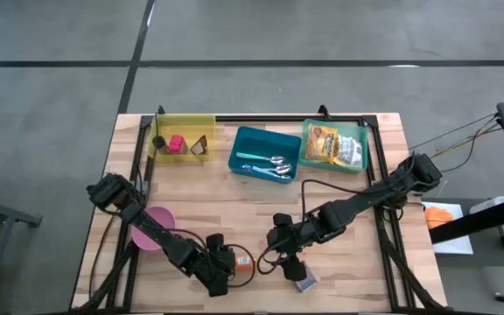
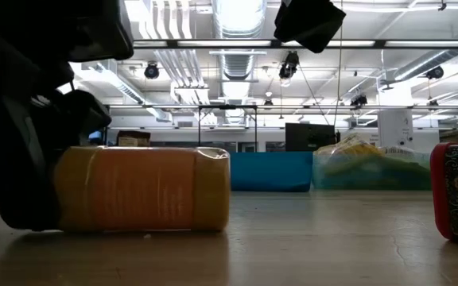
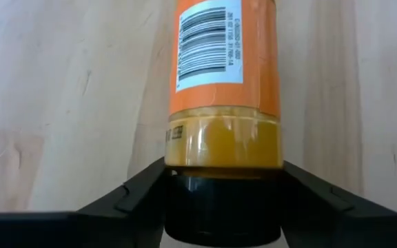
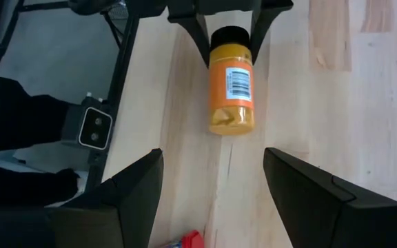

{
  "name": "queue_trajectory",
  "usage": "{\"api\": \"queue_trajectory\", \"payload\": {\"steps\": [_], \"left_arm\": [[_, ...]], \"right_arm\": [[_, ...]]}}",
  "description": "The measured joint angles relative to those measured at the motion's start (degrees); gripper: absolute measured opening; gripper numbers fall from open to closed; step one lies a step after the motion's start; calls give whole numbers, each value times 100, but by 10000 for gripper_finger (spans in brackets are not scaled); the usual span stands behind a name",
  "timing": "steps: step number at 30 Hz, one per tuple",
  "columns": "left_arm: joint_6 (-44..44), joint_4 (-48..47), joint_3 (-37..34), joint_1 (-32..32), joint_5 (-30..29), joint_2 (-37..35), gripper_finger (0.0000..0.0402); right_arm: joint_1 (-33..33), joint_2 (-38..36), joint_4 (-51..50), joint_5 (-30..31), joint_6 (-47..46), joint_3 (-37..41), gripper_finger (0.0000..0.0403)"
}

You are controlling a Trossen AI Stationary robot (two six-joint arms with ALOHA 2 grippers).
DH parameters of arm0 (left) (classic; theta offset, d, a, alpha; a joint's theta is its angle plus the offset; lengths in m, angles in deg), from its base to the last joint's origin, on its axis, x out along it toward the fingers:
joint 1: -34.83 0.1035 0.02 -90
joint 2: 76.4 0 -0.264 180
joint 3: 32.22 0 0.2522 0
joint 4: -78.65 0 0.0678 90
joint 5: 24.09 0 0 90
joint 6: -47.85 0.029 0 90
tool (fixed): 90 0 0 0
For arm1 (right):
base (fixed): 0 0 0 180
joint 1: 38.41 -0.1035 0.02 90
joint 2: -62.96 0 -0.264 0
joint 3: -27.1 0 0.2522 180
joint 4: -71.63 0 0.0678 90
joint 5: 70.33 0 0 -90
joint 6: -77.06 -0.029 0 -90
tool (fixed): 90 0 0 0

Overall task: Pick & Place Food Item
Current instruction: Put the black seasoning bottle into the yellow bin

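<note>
Orange jar (image 3: 225,89) lies on its side on table (image 1: 357,271), black cap between left gripper (image 3: 222,196) fingers, clamping unclear. Right gripper (image 4: 212,200) fingers apart, near jar.

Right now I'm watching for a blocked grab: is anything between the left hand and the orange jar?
Nothing visible. The left hand already has its fingers on either side of the jar, at its black lid end, lying on the table.

Table (image 1: 357,262) pale matt wood; jar (image 3: 225,83) glossy clear plastic, paper label; bins (image 1: 265,153) smooth plastic.
</note>
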Motion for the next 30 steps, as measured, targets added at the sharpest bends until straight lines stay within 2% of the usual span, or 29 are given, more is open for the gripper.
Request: {"api": "queue_trajectory", "payload": {"steps": [5, 10, 15, 18, 22, 25, 30], "left_arm": [[-62, -45, -7, 59, 55, -21, 207], [-198, -90, 21, 118, 164, -121, 207], [-1002, -49, 44, 354, 439, -458, 207], [-1719, -50, 44, 612, 665, -672, 207], [-2484, 77, 44, 1034, 996, -991, 207], [-2663, 391, 44, 1384, 1137, -1235, 207], [-2439, 995, 46, 1860, 1463, -1676, 207]], "right_arm": [[-12, -2, -3, 1, 8, 0, 247], [-14, -19, -18, 0, 94, 0, 246], [-84, -154, -50, 154, 524, -5, 246], [-202, -240, -490, 558, 1075, -196, 246], [-452, -297, -1377, 1765, 2001, -729, 246], [-600, -297, -1829, 2579, 2441, -1045, 246], [-670, -319, -1948, 3073, 2740, -1258, 246]]}}
